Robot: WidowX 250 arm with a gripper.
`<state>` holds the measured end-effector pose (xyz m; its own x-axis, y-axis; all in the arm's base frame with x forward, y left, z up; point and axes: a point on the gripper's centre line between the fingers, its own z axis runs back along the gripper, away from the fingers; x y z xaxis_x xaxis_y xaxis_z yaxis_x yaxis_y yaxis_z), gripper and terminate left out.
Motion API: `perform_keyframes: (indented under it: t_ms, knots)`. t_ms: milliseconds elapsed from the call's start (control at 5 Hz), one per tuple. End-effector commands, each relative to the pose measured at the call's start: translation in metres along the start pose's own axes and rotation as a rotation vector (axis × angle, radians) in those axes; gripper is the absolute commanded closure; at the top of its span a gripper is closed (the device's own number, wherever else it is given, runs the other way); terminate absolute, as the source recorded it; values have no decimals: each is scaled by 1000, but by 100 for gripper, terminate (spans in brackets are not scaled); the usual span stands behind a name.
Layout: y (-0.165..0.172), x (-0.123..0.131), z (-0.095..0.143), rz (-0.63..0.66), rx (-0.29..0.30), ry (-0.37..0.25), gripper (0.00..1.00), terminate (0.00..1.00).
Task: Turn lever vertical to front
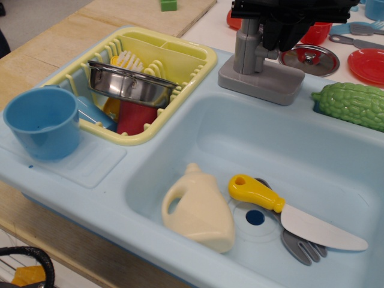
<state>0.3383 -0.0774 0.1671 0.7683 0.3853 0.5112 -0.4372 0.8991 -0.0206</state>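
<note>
1. At the 12 o'clock edge of the view, the black end effector point(288, 24) sits against the right side of the grey faucet point(247, 45), covering the lever; finger state cannot be determined.
2. Faucet base point(261, 78) rests on the sink point(180, 126) rim.
3. Toward 9 o'clock, a yellow rack point(180, 63) holds a steel pan point(129, 84); a blue cup point(42, 123) stands beside it.
4. Inside the basin at 6 o'clock lie a cream bottle point(198, 210), a yellow-handled knife point(294, 213) and a grey fork point(300, 246).

Wooden table point(36, 57), light-blue toy sink unit point(180, 126) on it, green block point(168, 5) behind
</note>
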Motion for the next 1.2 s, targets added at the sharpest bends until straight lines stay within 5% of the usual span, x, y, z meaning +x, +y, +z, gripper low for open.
perform_keyframes:
  t_ms: [0, 1000]
  knots:
    - [0, -14, 10, 41, -33, -4, 100, 0]
    - [14, -58, 3, 179, -57, 200, 100, 0]
